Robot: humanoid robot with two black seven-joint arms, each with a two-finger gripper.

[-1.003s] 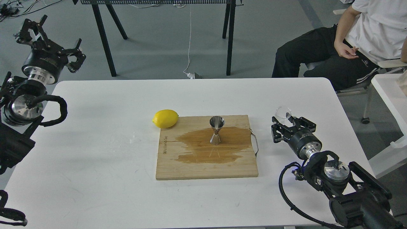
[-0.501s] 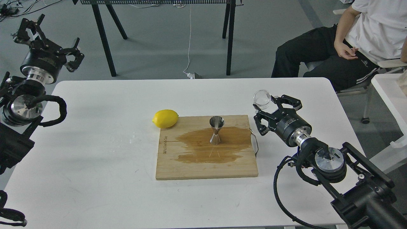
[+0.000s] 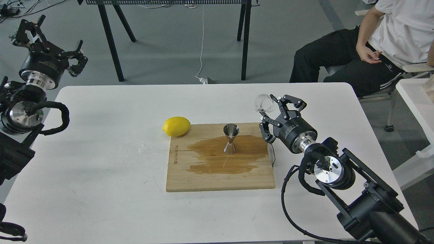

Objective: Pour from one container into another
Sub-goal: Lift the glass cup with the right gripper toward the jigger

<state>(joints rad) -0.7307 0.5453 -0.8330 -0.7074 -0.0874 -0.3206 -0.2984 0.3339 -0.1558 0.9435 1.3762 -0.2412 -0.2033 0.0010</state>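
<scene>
The steel jigger stands upright on a wooden cutting board, in the middle of a wet brown stain. My right gripper is shut on the clear glass cup and holds it in the air, tilted, above the board's far right corner, to the right of the jigger and apart from it. My left gripper hangs open beyond the table's far left corner with nothing between its fingers.
A yellow lemon lies on the white table touching the board's far left corner. A metal handle sticks out of the board's right edge. A seated person is at the far right; black table legs stand behind.
My right gripper has carried the glass cup up and to the left, from the table's right side toward the board. The left arm has stayed almost still.
</scene>
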